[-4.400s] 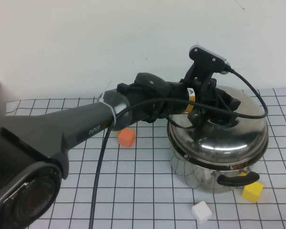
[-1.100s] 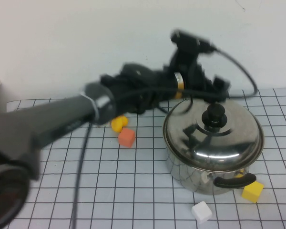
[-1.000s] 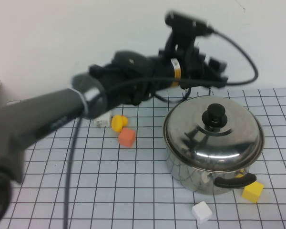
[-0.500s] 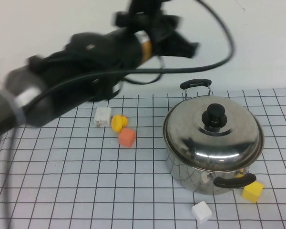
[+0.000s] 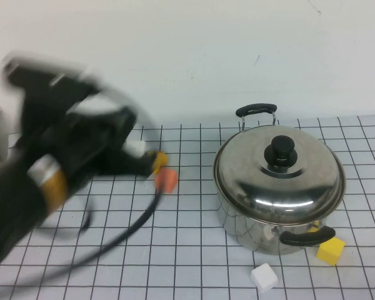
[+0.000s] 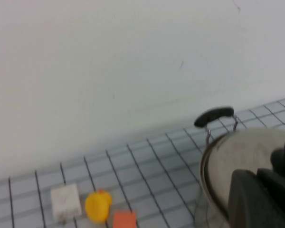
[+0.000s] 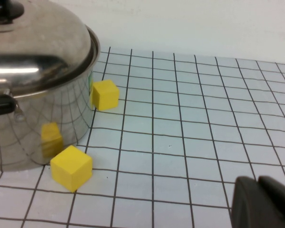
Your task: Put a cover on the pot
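Flanking lidded pot point(image 5: 280, 206), yellow block point(image 5: 331, 250), white block point(image 5: 264, 277)

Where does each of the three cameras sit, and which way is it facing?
High view: raised on the robot's side, angled down at the gridded table and the pot under its lid; the left arm blurs across its left.
Left wrist view: up by the left gripper, shut, facing the back wall and pot.
Right wrist view: low beside the right gripper, facing the pot and two yellow blocks.
Shared: all three show the pot; high and left wrist views share the orange block.
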You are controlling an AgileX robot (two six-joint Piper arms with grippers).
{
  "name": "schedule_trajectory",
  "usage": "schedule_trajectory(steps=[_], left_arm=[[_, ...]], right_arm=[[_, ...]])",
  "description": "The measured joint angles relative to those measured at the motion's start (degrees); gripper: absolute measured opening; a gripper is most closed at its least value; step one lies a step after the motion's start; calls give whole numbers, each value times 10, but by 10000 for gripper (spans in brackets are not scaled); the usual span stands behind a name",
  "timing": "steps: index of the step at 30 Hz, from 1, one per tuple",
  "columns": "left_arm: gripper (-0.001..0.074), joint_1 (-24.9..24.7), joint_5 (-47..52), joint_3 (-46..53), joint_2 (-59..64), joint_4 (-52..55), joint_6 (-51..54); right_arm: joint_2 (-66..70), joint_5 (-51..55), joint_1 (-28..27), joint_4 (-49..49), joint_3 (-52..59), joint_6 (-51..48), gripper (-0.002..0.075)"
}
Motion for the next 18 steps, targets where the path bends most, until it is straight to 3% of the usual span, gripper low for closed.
schedule_trajectory(steps=[7,18], left_arm=[[0,0,-1,155,-151,-6,-22],[0,0,-53,219,-256,5,-31]], right_arm=[[0,0,0,0,0,0,12],[0,0,0,0,0,0,13]])
